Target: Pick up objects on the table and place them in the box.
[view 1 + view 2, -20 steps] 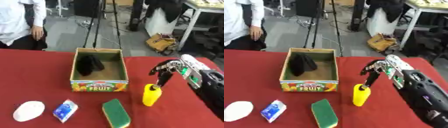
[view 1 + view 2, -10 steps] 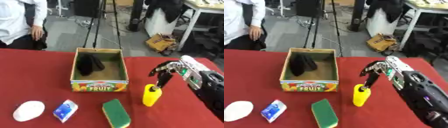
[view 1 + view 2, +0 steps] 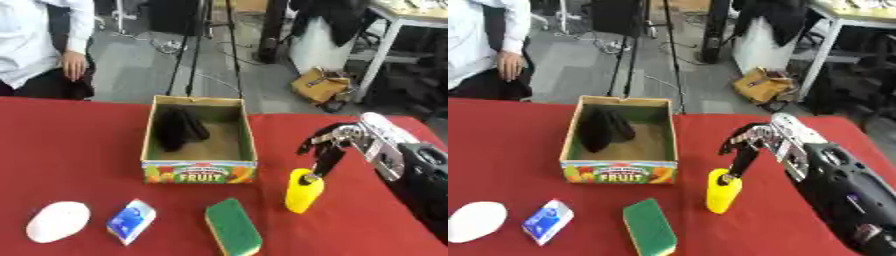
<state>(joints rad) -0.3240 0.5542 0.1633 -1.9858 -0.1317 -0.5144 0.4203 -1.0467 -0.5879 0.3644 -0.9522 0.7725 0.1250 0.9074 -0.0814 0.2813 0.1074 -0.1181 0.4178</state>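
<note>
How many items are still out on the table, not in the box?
4: a yellow cup under the right hand, a green sponge in front, a blue-white packet and a white oval thing at left.

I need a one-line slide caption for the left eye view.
Right hand reaches down to yellow cup beside fruit box.

"FRUIT" on the box [image 3: 199, 176] front
</note>
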